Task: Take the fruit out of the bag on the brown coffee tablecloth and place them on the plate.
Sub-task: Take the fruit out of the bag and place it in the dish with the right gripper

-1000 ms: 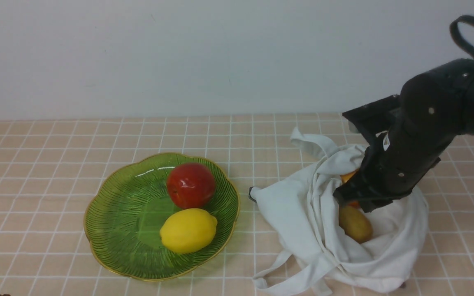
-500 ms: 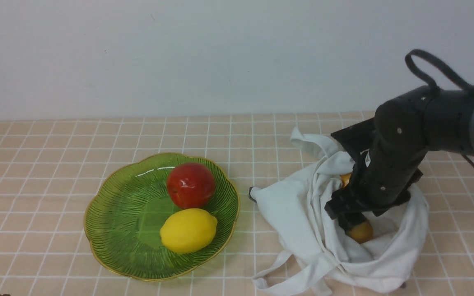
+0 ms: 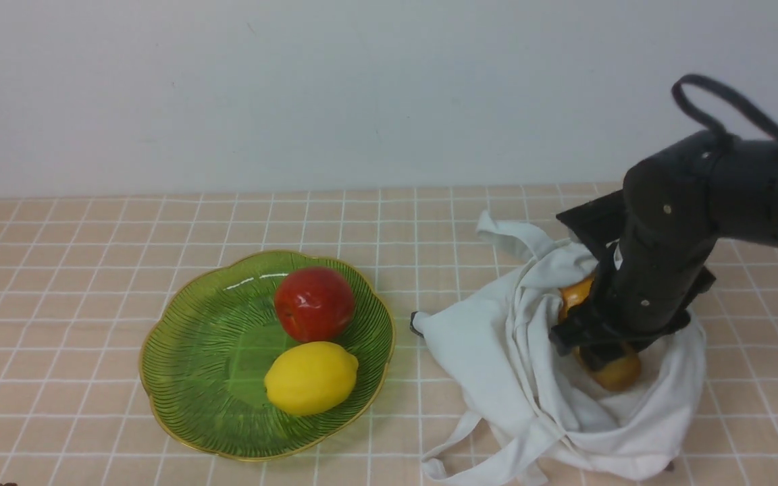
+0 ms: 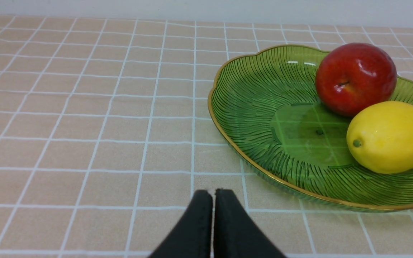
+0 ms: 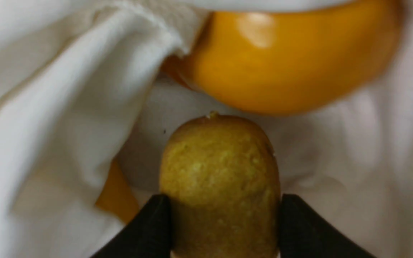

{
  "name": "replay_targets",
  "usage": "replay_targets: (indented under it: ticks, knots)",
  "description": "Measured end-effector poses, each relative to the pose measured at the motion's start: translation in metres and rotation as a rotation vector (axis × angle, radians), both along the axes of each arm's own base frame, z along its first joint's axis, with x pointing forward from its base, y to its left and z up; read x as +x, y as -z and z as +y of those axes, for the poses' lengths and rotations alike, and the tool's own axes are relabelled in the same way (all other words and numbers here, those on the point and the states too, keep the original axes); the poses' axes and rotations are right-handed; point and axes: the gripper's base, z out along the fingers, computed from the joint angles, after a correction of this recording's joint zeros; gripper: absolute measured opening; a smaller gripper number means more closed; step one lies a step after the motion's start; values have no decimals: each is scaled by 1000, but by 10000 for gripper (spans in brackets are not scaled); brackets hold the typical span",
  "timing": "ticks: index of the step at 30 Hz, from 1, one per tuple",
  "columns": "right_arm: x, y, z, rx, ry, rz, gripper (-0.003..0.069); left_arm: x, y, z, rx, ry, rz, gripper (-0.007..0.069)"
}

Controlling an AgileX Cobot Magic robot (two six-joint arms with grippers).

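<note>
Right hand [image 5: 224, 215] clamps the kiwi [image 5: 221, 168] across its middle, inside the bag [image 3: 490, 351], just beside the orange [image 5: 292, 61]. The rough, rigid, seemingly light fruit suits this hold; soft cloth may snag. Left hand [image 4: 213, 197] is pressed together near the plate [image 4: 260, 89].

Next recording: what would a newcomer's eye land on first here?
The right pincer grips the brown kiwi inside the white bag on the right, an orange fruit beside it. Left of the bag, the green plate holds a red apple and a yellow lemon.

Staged tabletop setup — gridded tablecloth [image 3: 58, 270], bare white wall [image 3: 294, 94].
</note>
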Motion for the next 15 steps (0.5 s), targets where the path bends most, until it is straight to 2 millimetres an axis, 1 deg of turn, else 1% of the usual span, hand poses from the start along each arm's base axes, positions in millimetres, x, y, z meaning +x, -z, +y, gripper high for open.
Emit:
replay_targets:
  ticks: [2, 3, 4, 5, 6, 7, 9, 11, 12, 13, 14, 15]
  knots:
    - [-7, -24, -3, 30, 12, -56, 355, 0, 0, 0, 0, 0, 0, -8]
    - [-9, -29, -3, 39, 14, -69, 355, 0, 0, 0, 0, 0, 0, -8]
    - [-16, -44, -5, 71, 20, -105, 355, 0, 0, 0, 0, 0, 0, -8]
    - [-16, -44, -4, 74, 22, -104, 355, 0, 0, 0, 0, 0, 0, -8]
    - [-20, -54, -5, 98, 24, -130, 355, 0, 0, 0, 0, 0, 0, -8]
    - [-28, -74, -4, 177, 27, -185, 355, 0, 0, 0, 0, 0, 0, -8]
    - [-35, -91, 0, 264, -3, -249, 355, 0, 0, 0, 0, 0, 0, -8]
    - [-38, -97, 9, 326, -52, -280, 355, 0, 0, 0, 0, 0, 0, -8]
    - [-40, -99, 16, 360, -86, -288, 355, 0, 0, 0, 0, 0, 0, -8]
    - [-41, -98, 26, 393, -121, -287, 355, 0, 0, 0, 0, 0, 0, -8]
    - [-43, -95, 42, 429, -175, -289, 355, 0, 0, 0, 0, 0, 0, -8]
    - [-44, -93, 46, 441, -184, -281, 355, 0, 0, 0, 0, 0, 0, -8]
